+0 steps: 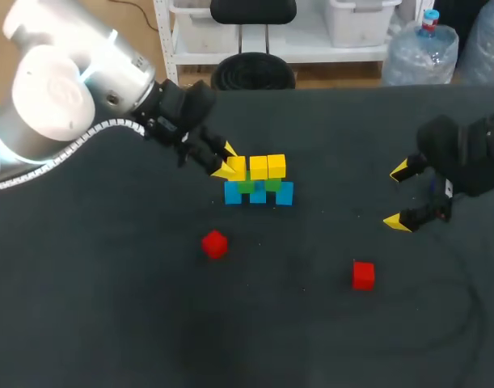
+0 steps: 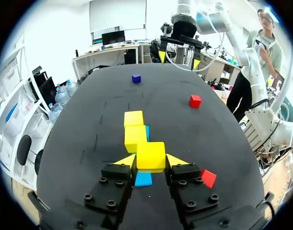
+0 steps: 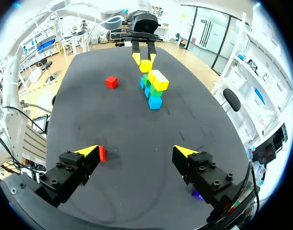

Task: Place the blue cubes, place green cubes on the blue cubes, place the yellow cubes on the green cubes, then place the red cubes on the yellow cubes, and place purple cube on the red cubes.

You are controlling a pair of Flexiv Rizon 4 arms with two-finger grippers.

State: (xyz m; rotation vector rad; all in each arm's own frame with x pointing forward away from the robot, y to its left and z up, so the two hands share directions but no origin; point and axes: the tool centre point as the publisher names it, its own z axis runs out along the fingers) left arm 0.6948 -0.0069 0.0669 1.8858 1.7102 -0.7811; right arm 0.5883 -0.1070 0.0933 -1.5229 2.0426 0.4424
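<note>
From above: pinching a small yellow cube [image 1: 237, 168] from both sides with the left fingers [image 1: 225, 171], at the end of a row of yellow cubes [image 1: 276, 166] sitting on green cubes [image 1: 272, 184] and blue cubes [image 1: 284, 193]. Holding nothing in the right fingers [image 1: 400, 170], spread wide. On the dark bench [image 1: 109, 307], a small red cube [image 1: 215, 244] near the blue cubes, a second red cube [image 1: 363, 275] nearer the right fingers.

From the left wrist: squeezing that yellow cube between both tips, over a blue cube. Far ahead, a small purple cube [image 2: 136, 78].

From the right wrist: wide open, empty, second red cube just beside one finger.
</note>
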